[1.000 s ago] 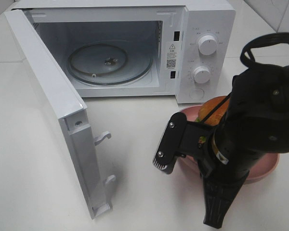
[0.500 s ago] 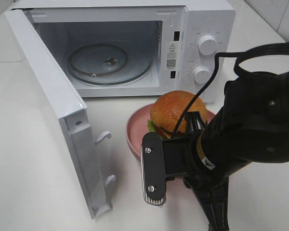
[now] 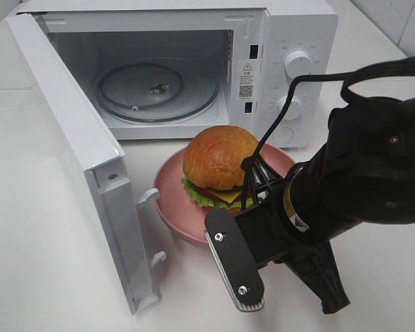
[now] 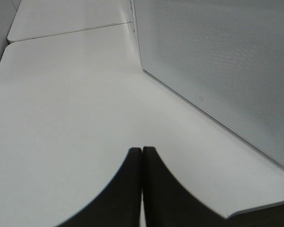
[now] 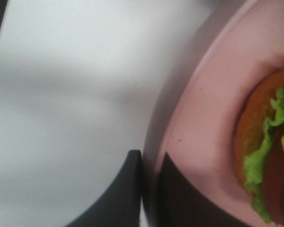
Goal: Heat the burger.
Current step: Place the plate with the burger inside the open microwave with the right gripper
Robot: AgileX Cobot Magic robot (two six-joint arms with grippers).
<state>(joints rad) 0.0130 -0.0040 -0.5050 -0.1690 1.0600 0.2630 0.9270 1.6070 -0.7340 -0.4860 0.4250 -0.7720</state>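
Burger: the burger (image 3: 218, 158) is sitting on the middle of a pink plate (image 3: 171, 200), bun on top, with lettuce, cheese and tomato showing at its edge.
Burger's place: it is waiting outside the microwave (image 3: 290, 28), just in front of the open cavity, between the swung-out door (image 3: 76, 138) and the right arm (image 3: 360, 173).
Right gripper: the right gripper (image 5: 149, 161) is pinching the plate's rim, one finger lying on the outer side and the other on the inner side, with only the rim's thickness between them.
Right wrist view: the plate's rim is running past the fingers, and the burger's lettuce and bottom bun are showing near the far edge of the picture.
Plate and table: the pictures are not showing whether the plate is resting on the white table (image 3: 48, 263) or hanging just above it.
Left gripper: the left gripper (image 4: 142, 153) is hovering over the bare table with its fingers pressed together and nothing between them.
Left wrist view: a white perforated panel (image 4: 217, 61) is standing near that gripper.
Microwave: the door is standing wide open toward the left, the glass turntable (image 3: 187, 97) is lying bare inside, and two white knobs (image 3: 299, 63) are facing forward on the right-hand panel.
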